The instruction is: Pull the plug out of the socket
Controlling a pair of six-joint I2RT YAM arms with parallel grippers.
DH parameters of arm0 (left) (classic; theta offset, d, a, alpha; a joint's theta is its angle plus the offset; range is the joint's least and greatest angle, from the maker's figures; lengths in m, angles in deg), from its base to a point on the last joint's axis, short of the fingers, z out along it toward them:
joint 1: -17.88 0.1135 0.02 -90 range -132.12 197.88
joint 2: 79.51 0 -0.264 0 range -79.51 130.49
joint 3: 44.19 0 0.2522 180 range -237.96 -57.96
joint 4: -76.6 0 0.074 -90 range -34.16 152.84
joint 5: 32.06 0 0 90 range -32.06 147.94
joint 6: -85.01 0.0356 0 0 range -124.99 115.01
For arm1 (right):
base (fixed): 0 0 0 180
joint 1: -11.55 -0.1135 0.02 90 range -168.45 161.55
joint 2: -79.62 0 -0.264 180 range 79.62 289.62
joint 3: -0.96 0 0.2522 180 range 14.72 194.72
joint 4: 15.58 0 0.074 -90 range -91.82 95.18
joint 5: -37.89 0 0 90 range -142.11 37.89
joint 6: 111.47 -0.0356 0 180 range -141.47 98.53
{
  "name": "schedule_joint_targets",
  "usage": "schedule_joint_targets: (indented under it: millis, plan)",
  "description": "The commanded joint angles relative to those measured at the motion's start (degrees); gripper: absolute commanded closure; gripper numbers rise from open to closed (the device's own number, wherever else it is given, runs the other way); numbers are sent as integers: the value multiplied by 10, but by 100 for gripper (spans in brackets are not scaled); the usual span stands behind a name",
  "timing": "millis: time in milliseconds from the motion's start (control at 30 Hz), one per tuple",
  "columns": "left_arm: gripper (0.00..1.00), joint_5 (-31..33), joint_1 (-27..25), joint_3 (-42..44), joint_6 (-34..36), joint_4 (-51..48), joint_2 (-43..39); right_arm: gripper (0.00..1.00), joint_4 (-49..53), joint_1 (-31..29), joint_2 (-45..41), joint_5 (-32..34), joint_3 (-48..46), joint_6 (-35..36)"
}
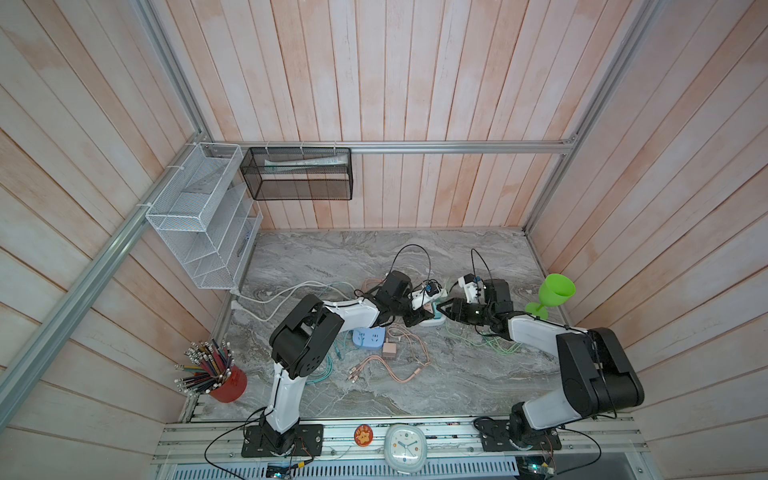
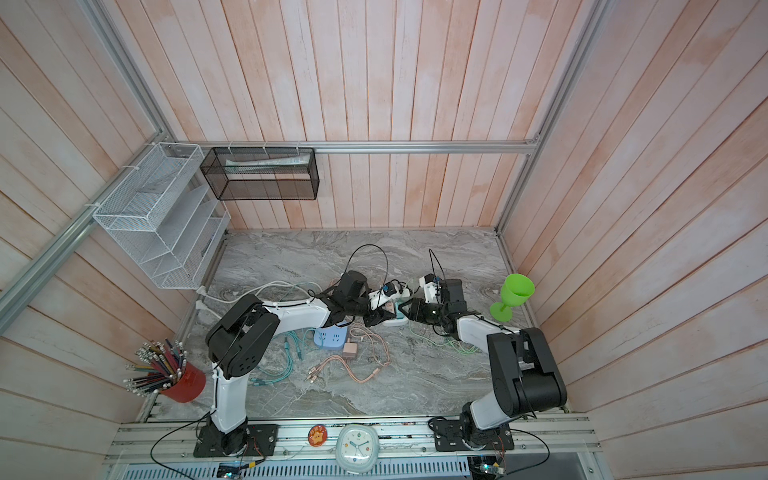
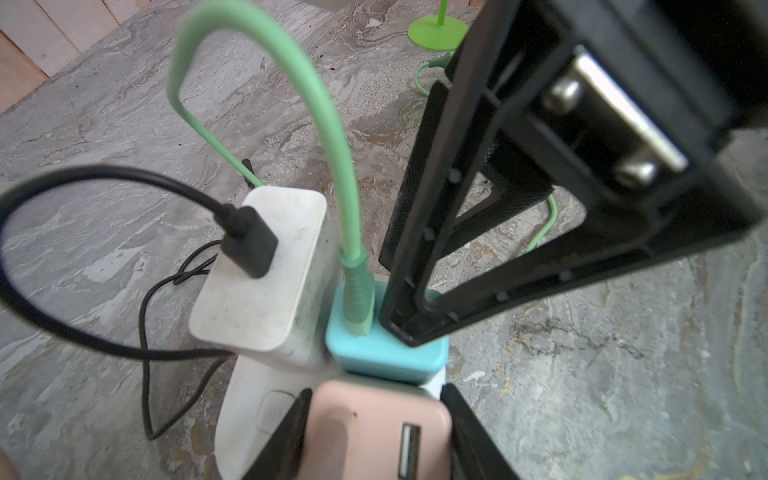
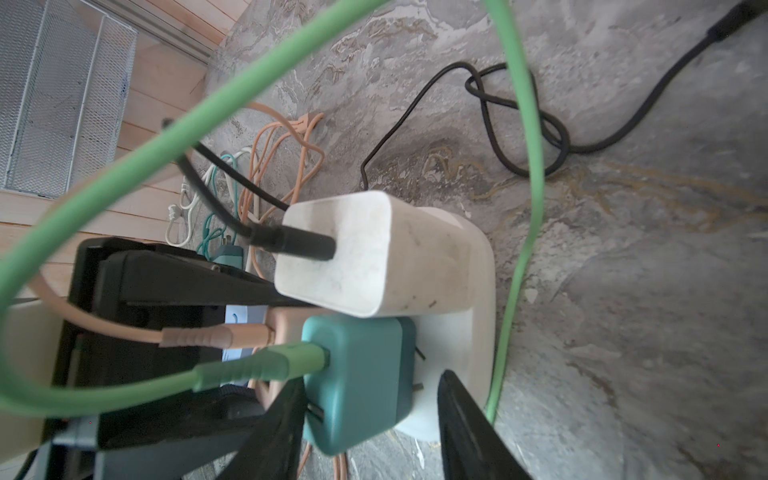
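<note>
A white socket (image 3: pixel 245 415) lies on the marble table and carries three plugs. My left gripper (image 3: pixel 376 390) is shut on the pink plug (image 3: pixel 365 432), one finger pressed against each side. Beside it sit a teal plug (image 3: pixel 386 353) with a green cable (image 3: pixel 332 145) and a white plug (image 3: pixel 262 270) with a black cable. My right gripper (image 4: pixel 371 378) straddles the teal plug (image 4: pixel 357 374): one finger lies on its outer face, the other stands at the socket's (image 4: pixel 478 291) edge. Whether it clamps them is unclear. In both top views the grippers (image 1: pixel 426 311) (image 2: pixel 405 309) meet mid-table.
A green goblet (image 1: pixel 555 291) stands at the right edge. A blue socket cube (image 1: pixel 369 336), another pink adapter (image 1: pixel 389 351) and loose pink, teal and green cables lie in front. A red pencil cup (image 1: pixel 226 384) is front left, and a clock (image 1: pixel 405 448) sits on the front rail.
</note>
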Motion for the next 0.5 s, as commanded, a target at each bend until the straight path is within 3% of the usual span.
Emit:
schedule_joint_targets:
  millis: [0, 467]
  plan:
    - [58, -12, 2, -11, 11, 1, 12, 52, 42, 2, 12, 14, -3, 10]
    - [73, -8, 1, -20, -18, 17, 2, 57, 106, -26, 28, 69, 0, 51]
